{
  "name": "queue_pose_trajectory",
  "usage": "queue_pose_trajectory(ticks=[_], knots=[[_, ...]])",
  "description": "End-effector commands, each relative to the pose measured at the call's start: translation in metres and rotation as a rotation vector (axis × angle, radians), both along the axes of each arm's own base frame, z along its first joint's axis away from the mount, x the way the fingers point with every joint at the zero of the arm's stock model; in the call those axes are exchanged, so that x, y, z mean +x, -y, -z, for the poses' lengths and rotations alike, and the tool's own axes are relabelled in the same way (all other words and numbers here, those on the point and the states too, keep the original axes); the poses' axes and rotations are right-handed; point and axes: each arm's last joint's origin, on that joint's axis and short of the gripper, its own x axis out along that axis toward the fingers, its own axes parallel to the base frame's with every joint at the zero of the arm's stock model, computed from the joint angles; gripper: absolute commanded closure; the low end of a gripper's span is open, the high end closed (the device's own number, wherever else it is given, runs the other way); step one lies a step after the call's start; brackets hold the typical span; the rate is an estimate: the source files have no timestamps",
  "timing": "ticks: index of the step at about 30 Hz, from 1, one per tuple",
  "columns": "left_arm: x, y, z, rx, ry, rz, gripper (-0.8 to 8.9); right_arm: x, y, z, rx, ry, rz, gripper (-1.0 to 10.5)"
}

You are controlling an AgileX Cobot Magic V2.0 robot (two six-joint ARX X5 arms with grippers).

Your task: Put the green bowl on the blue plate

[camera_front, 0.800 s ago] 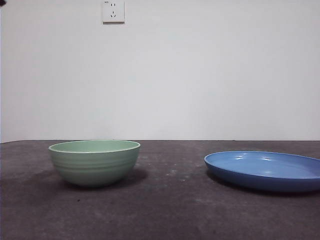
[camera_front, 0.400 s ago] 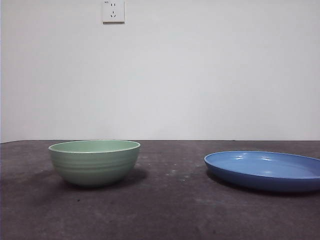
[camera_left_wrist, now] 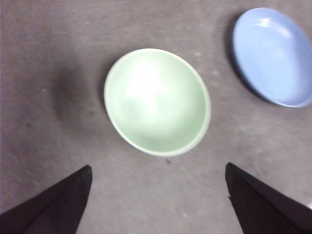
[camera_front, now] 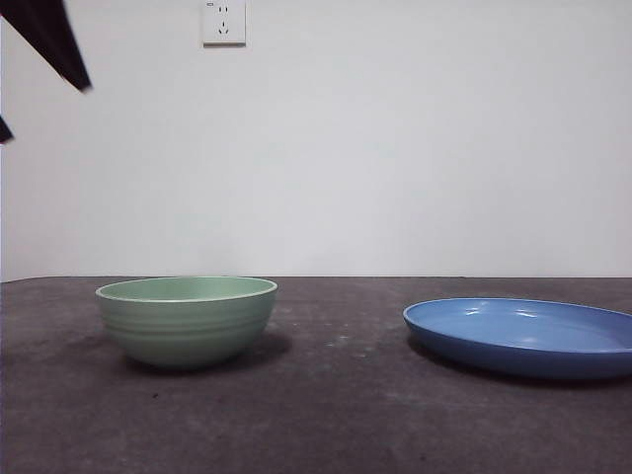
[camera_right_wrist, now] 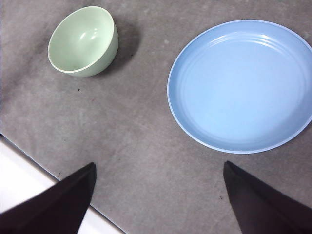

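A black arm tip (camera_front: 49, 39) has come into the top left corner of the front view, a corner that was bare half a second ago; nothing else in that view has moved. The green bowl (camera_front: 187, 320) stands upright on the dark grey table (camera_front: 336, 415), toward the left, and the blue plate (camera_front: 523, 337) lies flat on the same table well to its right, cut by the frame's right edge, with a stretch of bare table between the two. A white wall socket (camera_front: 224, 22) sits high on the pale wall behind them. From the left wrist camera, the left gripper (camera_left_wrist: 158, 200) hangs above the bowl (camera_left_wrist: 157, 101) with its two black jaws spread wide and holding nothing, the bowl's pale hollow lying between and beyond them and the plate (camera_left_wrist: 275, 56) off to one side. From the right wrist camera, the right gripper (camera_right_wrist: 158, 202) is likewise released, jaws wide apart and empty, high over the table with the plate (camera_right_wrist: 241, 85) and the bowl (camera_right_wrist: 82, 41) both in sight and apart from each other, and the table's pale edge (camera_right_wrist: 29, 190) shows near one jaw.
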Motion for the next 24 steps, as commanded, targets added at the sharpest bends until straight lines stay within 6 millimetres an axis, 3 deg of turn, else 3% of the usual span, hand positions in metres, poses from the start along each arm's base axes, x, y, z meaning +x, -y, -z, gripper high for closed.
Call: queue_pose_trajectory(ticks=[1, 6, 12, 18, 24], knots=[[0.024, 0.01, 0.001, 0.053, -0.022, -0.02, 3.81, 0.001, -0.001, -0.005, 0.01, 0.016, 0.001, 5.3], [0.064, 0.027, 0.019, 0.139, -0.106, -0.028, 3.81, 0.001, -0.001, -0.005, 0.01, 0.016, 0.001, 5.3], [0.096, 0.04, 0.053, 0.22, -0.181, -0.038, 3.87, 0.001, -0.001, -0.005, 0.01, 0.017, 0.001, 5.3], [0.112, 0.045, 0.083, 0.264, -0.253, -0.041, 3.87, 0.001, -0.001, -0.006, 0.01, 0.017, 0.001, 5.3], [0.12, 0.048, 0.098, 0.273, -0.273, -0.041, 4.3, 0.001, -0.001, -0.006, 0.01, 0.018, 0.0, 5.3]])
